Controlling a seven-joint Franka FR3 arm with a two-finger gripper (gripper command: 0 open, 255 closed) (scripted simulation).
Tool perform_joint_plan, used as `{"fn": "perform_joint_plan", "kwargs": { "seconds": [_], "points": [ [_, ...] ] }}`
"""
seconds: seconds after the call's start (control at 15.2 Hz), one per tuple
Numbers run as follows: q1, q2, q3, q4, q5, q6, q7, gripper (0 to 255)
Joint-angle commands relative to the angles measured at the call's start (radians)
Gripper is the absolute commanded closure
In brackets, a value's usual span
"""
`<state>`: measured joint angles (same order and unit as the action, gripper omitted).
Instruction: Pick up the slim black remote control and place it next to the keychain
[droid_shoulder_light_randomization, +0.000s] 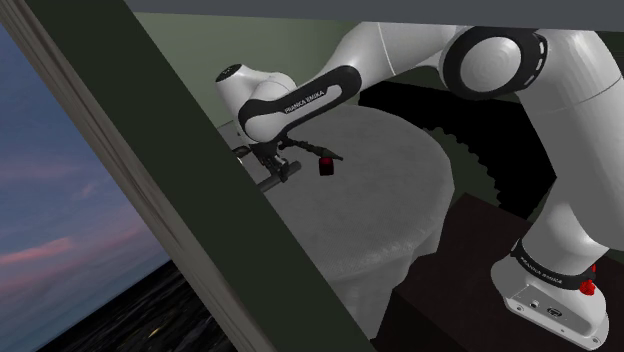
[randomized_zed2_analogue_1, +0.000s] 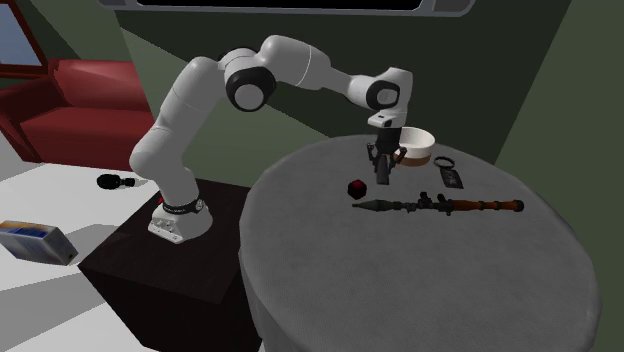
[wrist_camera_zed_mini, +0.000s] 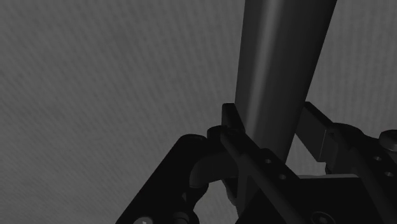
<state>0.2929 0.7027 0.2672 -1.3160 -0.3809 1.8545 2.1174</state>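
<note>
The slim black remote (wrist_camera_zed_mini: 280, 63) is clasped between my two black fingers, and my gripper (wrist_camera_zed_mini: 273, 127) is shut on it over the grey tabletop. In the second exterior view the gripper (randomized_zed2_analogue_1: 383, 162) hangs low over the round grey table (randomized_zed2_analogue_1: 420, 280) with the remote (randomized_zed2_analogue_1: 385, 175) pointing down from it, just in front of a white bowl. The keychain (randomized_zed2_analogue_1: 449, 172), a black tag with a ring, lies on the table a short way toward that view's right. In the shoulder view the gripper (droid_shoulder_light_randomization: 275, 170) is partly behind a dark post.
A white bowl (randomized_zed2_analogue_1: 415, 143) stands behind the gripper. A small dark red object (randomized_zed2_analogue_1: 354, 188) sits on the table, and a long launcher-shaped thing (randomized_zed2_analogue_1: 440, 207) lies across its middle. A thick dark post (droid_shoulder_light_randomization: 160, 170) crosses the shoulder view. The stand (randomized_zed2_analogue_1: 160, 260) is beside the table.
</note>
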Motion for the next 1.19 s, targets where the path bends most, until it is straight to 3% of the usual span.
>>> {"fn": "perform_joint_plan", "kwargs": {
  "seconds": [0.0, 0.26, 0.33, 0.66, 0.92, 1.12],
  "points": [
    [0.000, 0.001, 0.000, 0.000, 0.000, 0.002, 0.000, 255],
    [0.000, 0.001, 0.000, 0.000, 0.000, 0.002, 0.000, 255],
    [0.000, 0.001, 0.000, 0.000, 0.000, 0.002, 0.000, 0],
    [0.000, 0.001, 0.000, 0.000, 0.000, 0.002, 0.000, 0],
    [0.022, -0.010, 0.007, 0.107, 0.012, -0.114, -0.015, 0],
    [0.022, -0.010, 0.007, 0.106, 0.012, -0.114, -0.015, 0]
  ]
}}
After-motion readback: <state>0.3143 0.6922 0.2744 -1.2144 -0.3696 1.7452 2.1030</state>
